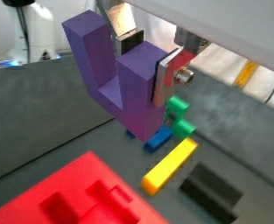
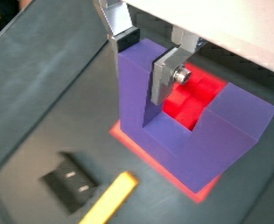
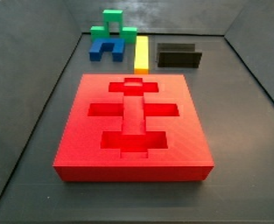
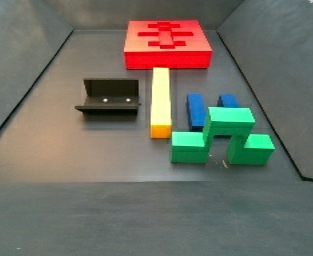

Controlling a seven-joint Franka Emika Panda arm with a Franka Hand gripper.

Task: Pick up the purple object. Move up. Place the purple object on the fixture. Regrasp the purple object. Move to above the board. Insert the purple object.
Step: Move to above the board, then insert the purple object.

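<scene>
Pincer: seen only in both wrist views [image 1: 147,63], [image 2: 145,52]; its silver fingers [image 1: 168,79] are closed on one prong of the purple block, held up off the desk. Neither side view shows the pincer.
Purple block: [image 1: 118,74] a chunky U shape, gripped by one prong with the open side of the U turned toward the camera in a wrist view; in a wrist view [image 2: 192,131] it hangs over the red board, whose red shows through the gap between the prongs. Neither side view shows it.
Red board: [image 3: 80,136] a thick slab with cross-shaped recesses joined by a middle channel, lying flat on the desk; also [image 4: 135,45], [image 1: 34,206] and [image 2: 198,98].
Black holder: [image 3: 179,58] a small angled bracket of two plates, open at the ends, just beside the yellow bar; also [image 4: 109,98], [image 2: 71,180] and [image 1: 212,192].
Yellow bar: [image 4: 160,100] a long bar lying flat between the black holder and the blue block; also [image 3: 142,52], [image 1: 171,166], [image 2: 108,199].
Blue block: [image 4: 195,107] arch-shaped, next to the green block [image 4: 223,135]; also [image 3: 102,45] and [image 3: 112,19].
Desk: [image 4: 65,150] dark grey, with low dark walls.
</scene>
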